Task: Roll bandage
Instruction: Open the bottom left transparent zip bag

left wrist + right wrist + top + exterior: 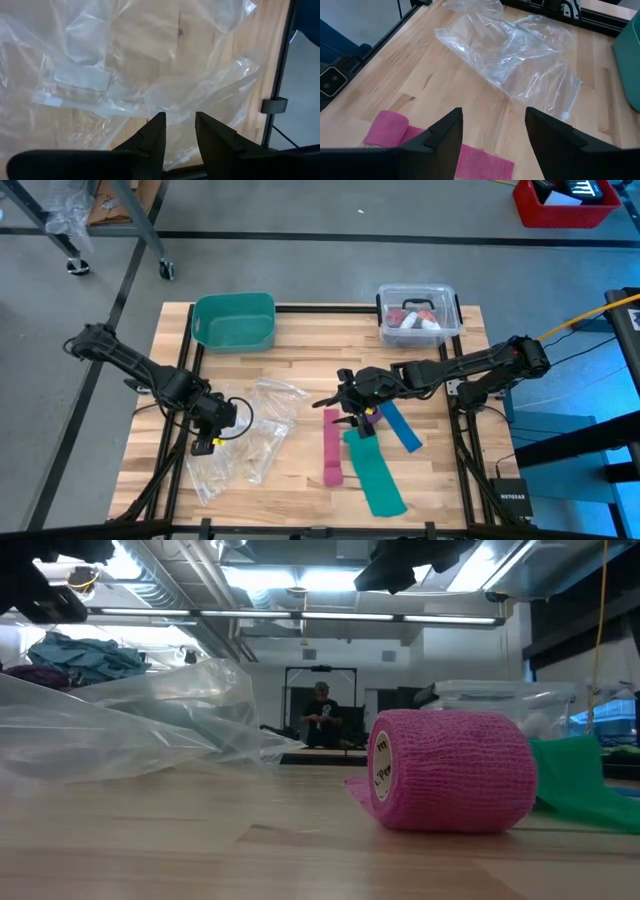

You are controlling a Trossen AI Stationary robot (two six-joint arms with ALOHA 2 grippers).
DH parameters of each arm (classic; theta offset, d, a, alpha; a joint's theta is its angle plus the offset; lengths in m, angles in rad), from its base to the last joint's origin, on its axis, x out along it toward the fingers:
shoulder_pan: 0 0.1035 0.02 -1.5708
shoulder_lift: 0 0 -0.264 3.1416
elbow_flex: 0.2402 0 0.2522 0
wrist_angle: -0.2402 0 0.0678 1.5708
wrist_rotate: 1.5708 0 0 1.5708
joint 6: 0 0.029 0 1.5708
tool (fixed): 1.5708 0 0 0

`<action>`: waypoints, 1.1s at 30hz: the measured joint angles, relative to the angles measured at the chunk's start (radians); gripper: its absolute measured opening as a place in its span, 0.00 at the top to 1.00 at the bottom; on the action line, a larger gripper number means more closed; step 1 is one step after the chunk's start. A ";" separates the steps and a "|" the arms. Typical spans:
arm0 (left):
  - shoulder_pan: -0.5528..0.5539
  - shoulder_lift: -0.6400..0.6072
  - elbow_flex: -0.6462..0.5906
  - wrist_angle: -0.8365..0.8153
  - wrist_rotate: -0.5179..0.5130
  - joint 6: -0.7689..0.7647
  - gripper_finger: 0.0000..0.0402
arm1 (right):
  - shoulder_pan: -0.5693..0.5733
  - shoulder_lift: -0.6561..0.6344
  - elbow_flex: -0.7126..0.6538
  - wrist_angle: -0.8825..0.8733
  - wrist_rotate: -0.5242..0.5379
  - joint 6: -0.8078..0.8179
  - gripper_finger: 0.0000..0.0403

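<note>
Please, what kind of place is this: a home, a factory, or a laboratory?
Probably a robotics laboratory or workshop: a wooden table framed with black rails, a bare concrete floor around it, and exposed ceiling lights above an open room with a person in the background.

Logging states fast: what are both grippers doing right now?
Left gripper: open, empty, above the plastic bag.
Right gripper: open, empty, over the pink strip.

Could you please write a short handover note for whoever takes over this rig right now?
Left gripper: open, empty, above the clear plastic bags.
Right gripper: open, empty, mid-table by the far end of the pink strip.
The bandage: pink, part rolled at its near end; green and blue strips lie flat beside it, and a small purple patch shows under the right arm.
Done: the pink bandage is part rolled.
Left: grasp the bandage and roll it.
</note>
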 joint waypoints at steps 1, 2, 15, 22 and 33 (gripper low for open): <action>0.000 0.000 -0.009 0.003 0.000 0.000 0.76 | 0.000 0.000 0.000 0.000 0.000 0.000 0.46; -0.001 0.000 -0.019 0.015 0.001 0.000 0.76 | 0.000 0.000 0.000 0.000 0.000 0.000 0.46; -0.005 0.000 -0.107 0.109 0.010 -0.158 0.76 | 0.000 0.000 0.000 0.000 0.017 0.001 0.46; -0.007 0.000 -0.113 0.127 0.053 -0.172 0.76 | 0.000 0.000 0.000 0.000 0.024 -0.001 0.46; -0.007 0.008 -0.113 0.159 0.099 -0.067 0.76 | 0.000 0.001 0.000 -0.001 0.024 -0.002 0.46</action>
